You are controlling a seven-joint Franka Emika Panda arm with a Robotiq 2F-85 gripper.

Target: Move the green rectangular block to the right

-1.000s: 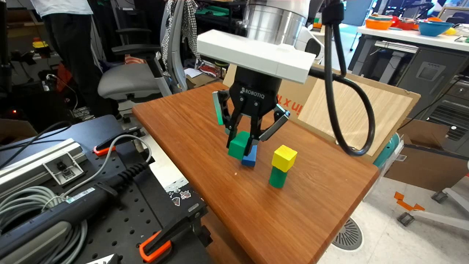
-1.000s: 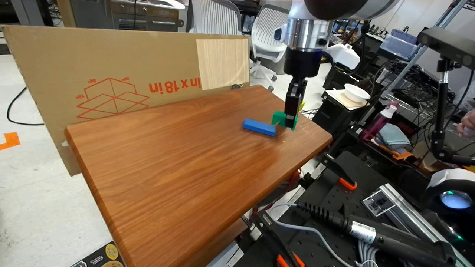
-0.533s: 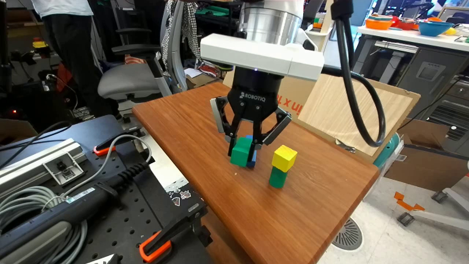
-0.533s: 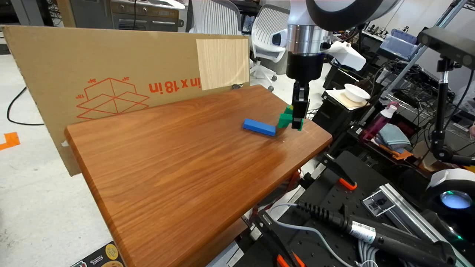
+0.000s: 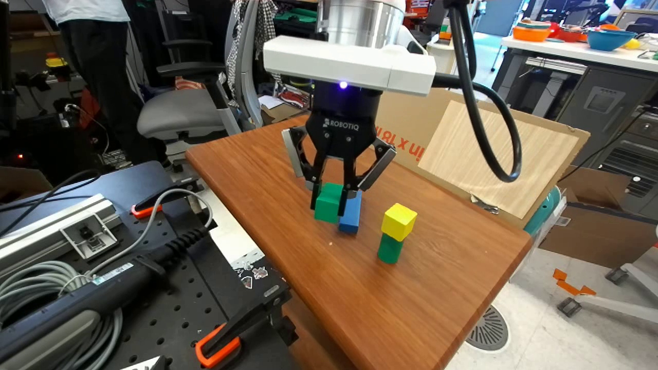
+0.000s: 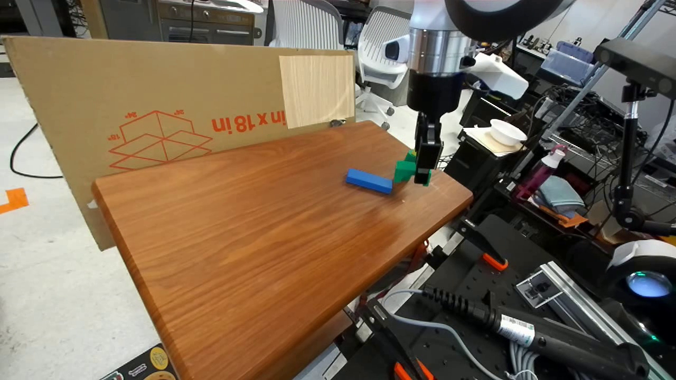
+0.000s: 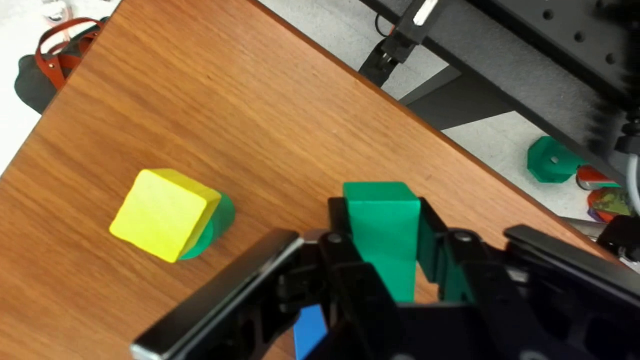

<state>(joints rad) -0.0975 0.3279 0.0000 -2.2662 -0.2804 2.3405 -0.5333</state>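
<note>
The gripper [image 5: 328, 207] is directed downward above the wooden table [image 6: 237, 221], with the green rectangular block [image 7: 382, 235] pinched between its two fingers [image 7: 340, 216]. In the wrist view, two faces of the block are exposed between the fingers. Whether its underside is in contact with the table cannot be told. In an exterior view, the blue rectangular block [image 6: 368, 181] is seen lying flat on the table, just left of the gripped block. To the right of both, and nearer, in an exterior view, a yellow cube [image 5: 399, 222] is borne on a green rounded block [image 5: 390, 250]; the pair is stood upright, apart from the gripper. In an exterior view, the far edge of the table is bordered by an upright cardboard sheet [image 6: 58, 95] printed in red, against which a light wood-grain panel [image 6: 317, 89] is placed. In an exterior view, the near left is occupied by a black perforated bench [image 5: 198, 295]; an orange-handled clamp [image 5: 226, 351] is fixed at its edge, and a grey cable [image 5: 41, 288] is coiled upon it. At far left, a grey chair [image 5: 180, 115] is seen.
</note>
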